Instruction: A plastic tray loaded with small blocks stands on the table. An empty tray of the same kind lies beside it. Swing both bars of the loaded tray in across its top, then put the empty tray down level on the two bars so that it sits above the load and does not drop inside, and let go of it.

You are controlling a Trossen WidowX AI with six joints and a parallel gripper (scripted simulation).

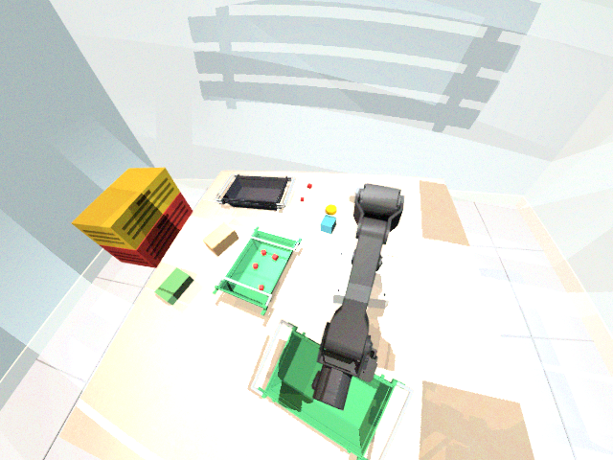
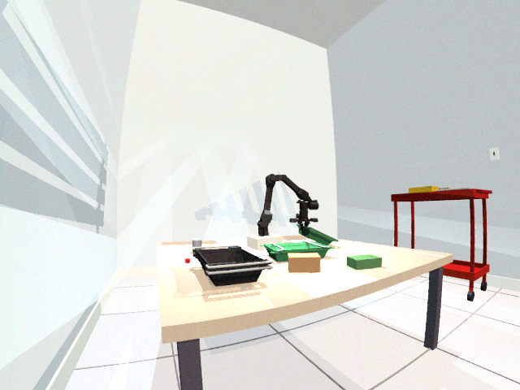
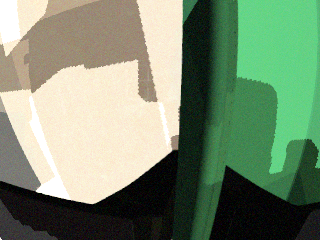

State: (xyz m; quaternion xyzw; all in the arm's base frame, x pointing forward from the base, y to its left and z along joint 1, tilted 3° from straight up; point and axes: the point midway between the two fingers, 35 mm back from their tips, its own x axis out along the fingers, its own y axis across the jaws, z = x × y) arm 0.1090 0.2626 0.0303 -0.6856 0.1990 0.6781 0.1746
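Note:
The loaded green tray [image 1: 269,272] [image 2: 275,253] stands on the table with several red blocks [image 1: 255,265] inside. Its two white bars lie across its top, one near the far end [image 1: 274,242] and one near the near end [image 1: 247,287]. The empty green tray [image 1: 378,416] [image 2: 321,235] [image 3: 220,125] hangs tilted, its far side lower in the exterior view; its bars are swung out beyond its ends. My gripper [image 2: 303,227] [image 3: 188,159] is shut on its long side wall. The arm hides the fingers in the top view.
A black tray [image 1: 253,202] [image 2: 232,275] stands at the far left corner. A tan block [image 1: 220,239] [image 2: 304,262] and a green block [image 1: 173,286] [image 2: 364,262] lie beside the loaded tray. A blue cube [image 1: 328,224] and yellow disc [image 1: 330,209] lie near the arm's base.

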